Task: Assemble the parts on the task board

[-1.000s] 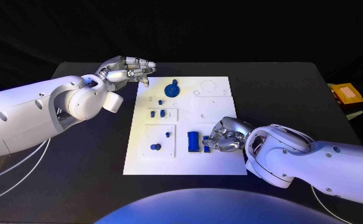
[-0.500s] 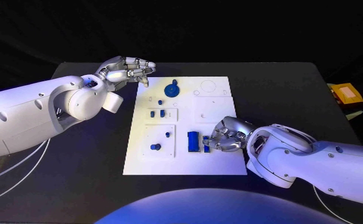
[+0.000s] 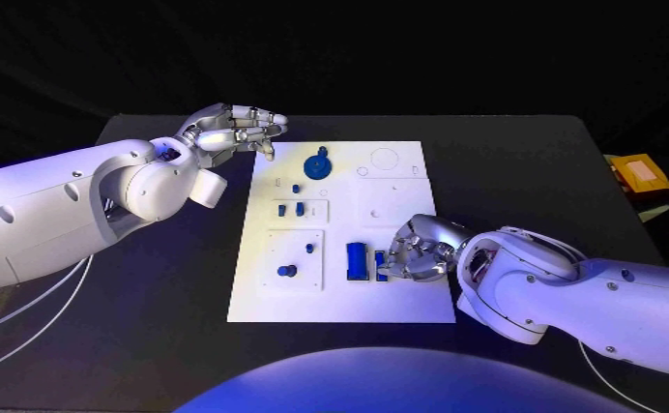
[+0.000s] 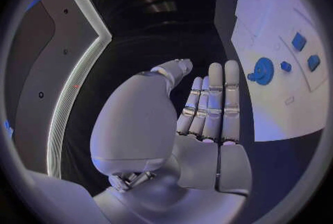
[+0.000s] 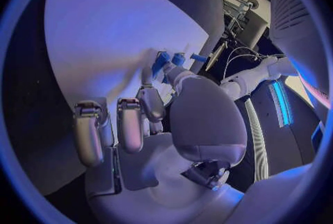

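Nearest, low on the white flat task board [image 3: 397, 302], the silver right hand [image 3: 419, 250] bent down over a small blue block [image 3: 381, 265], fingertips touching it or maybe pinching it; hard to tell which, because the fingers hide the hold. In the right wrist view, fingers [image 5: 132, 124] curled in toward small blue bits [image 5: 161, 61] at the tips, so a pinch looks likely but not sure. Just beside that block, at about 9 o'clock from the right hand, a long dark blue bar [image 3: 357, 260], lying with its long side from 6 to 12 o'clock, same way as the board. Further toward 9 o'clock, a small round blue knob [image 3: 286, 271] in a square frame. Further up, two tiny blue pegs [image 3: 290, 209] in another frame. Then, near the far edge, a blue round gear-like disc [image 3: 318, 163]. Furthest, at about 10 o'clock from the board's middle, the silver left hand [image 3: 230, 130], off the board's far corner, holding nothing, fingers straight and close together in the left wrist view [image 4: 208, 113], with the disc just past the fingertips. Right hand much nearer to the block and bar; best guess for the next move, seating the block right there.
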